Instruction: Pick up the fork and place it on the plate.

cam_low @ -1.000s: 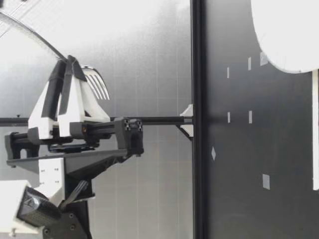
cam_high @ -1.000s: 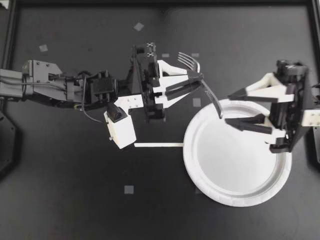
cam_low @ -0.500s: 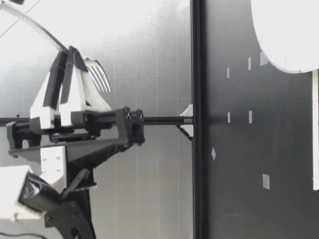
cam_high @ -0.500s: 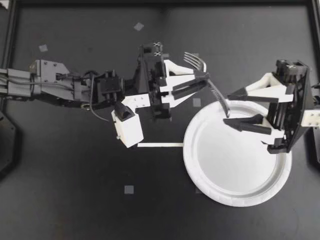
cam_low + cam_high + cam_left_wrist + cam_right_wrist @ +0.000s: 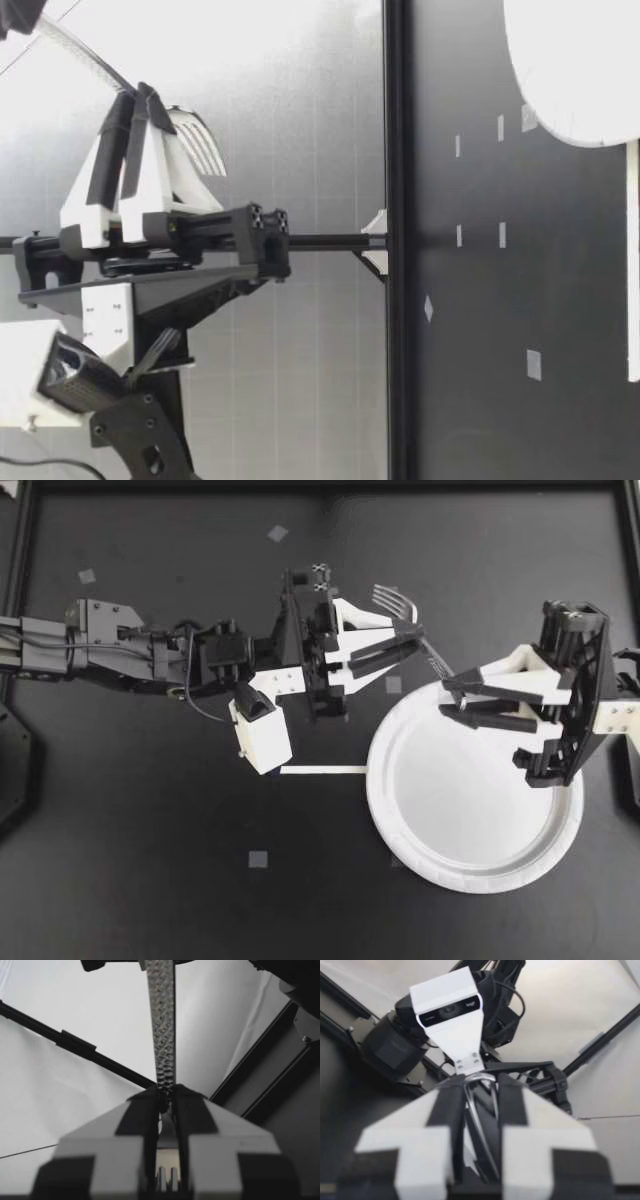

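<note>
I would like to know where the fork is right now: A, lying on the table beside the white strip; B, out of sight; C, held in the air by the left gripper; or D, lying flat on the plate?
C: my left gripper is shut on the fork, well above the table in the low view, with the handle end between the fingers of my right gripper.

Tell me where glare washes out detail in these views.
Top view: even light, soft shading on the plate; my left gripper reads clearly. Low view: backdrop behind that gripper glares white; plate blown out. Left wrist view: bright backdrop, yet the fork shows its texture.
</note>
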`<act>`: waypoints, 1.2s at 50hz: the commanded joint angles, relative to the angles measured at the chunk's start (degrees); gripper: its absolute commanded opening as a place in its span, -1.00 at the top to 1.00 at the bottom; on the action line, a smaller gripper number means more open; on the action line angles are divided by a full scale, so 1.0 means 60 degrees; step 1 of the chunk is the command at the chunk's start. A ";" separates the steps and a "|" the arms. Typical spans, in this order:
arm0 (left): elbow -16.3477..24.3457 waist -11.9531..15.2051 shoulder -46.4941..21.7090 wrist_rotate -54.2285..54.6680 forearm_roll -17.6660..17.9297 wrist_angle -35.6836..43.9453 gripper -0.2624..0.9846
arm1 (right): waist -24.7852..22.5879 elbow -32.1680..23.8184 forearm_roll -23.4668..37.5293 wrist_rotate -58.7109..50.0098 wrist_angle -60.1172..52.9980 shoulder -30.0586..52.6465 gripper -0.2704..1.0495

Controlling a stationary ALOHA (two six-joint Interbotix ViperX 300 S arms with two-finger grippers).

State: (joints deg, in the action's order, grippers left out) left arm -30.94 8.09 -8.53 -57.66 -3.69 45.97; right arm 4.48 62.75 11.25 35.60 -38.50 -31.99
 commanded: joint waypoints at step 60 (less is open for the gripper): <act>-0.1465 -0.0645 0.1523 0.3003 0.0220 0.0542 -0.79 | 0.0264 -0.1421 -0.6460 -0.3647 0.5962 -0.3545 0.85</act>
State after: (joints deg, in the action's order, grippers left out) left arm -37.88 4.13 -2.29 -41.48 -2.64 46.76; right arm 4.57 56.87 -20.74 17.49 -8.61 -50.10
